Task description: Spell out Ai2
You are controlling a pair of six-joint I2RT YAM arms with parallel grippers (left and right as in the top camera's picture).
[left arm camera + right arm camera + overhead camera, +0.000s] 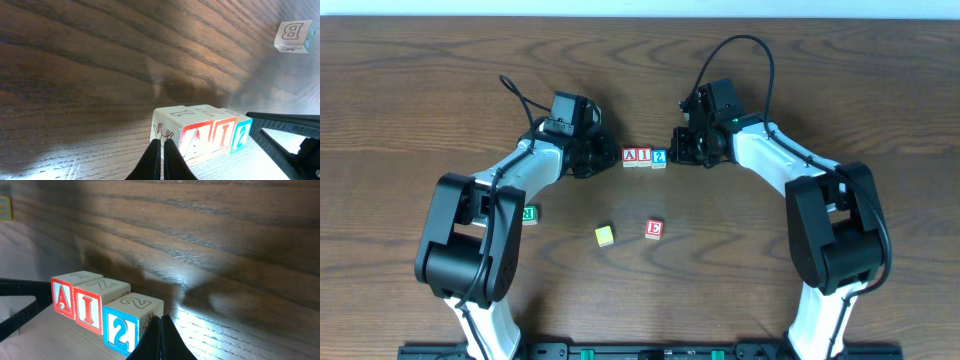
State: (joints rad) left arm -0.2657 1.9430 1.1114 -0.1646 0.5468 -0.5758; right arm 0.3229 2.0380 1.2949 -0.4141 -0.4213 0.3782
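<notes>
Three wooden blocks stand touching in a row on the table: a red A block (631, 156), a red I block (645, 156) and a blue 2 block (659, 157). The row shows in the left wrist view with the A block (195, 140) nearest, and in the right wrist view with the 2 block (121, 330) nearest. My left gripper (163, 142) is shut and empty, its tips at the A block's outer side. My right gripper (160, 320) is shut and empty, its tips at the 2 block's outer side.
Loose blocks lie nearer the front: a green one (529, 214), a yellow one (605, 235) and a red E block (654, 229). A B block (294, 36) shows in the left wrist view. Cables run from both arms toward the table's back.
</notes>
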